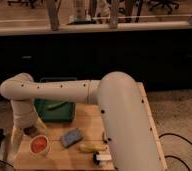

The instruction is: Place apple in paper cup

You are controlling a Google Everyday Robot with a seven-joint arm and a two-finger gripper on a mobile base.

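The paper cup (pixel 48 147) stands at the front left of the wooden table, short and white. The red-orange apple (pixel 39 144) sits inside it and fills its mouth. My gripper (pixel 28 128) hangs at the end of the white arm, just above and to the left of the cup. A small dark shape right at the gripper's tip could be the dark metallic cup; I cannot tell.
A green bin (pixel 53 109) stands behind the cup. A blue sponge (pixel 71 136) and a yellow banana (pixel 92 147) lie to the right, with a small white and dark object (pixel 103 158) at the front edge. My thick arm (pixel 124 125) covers the table's right side.
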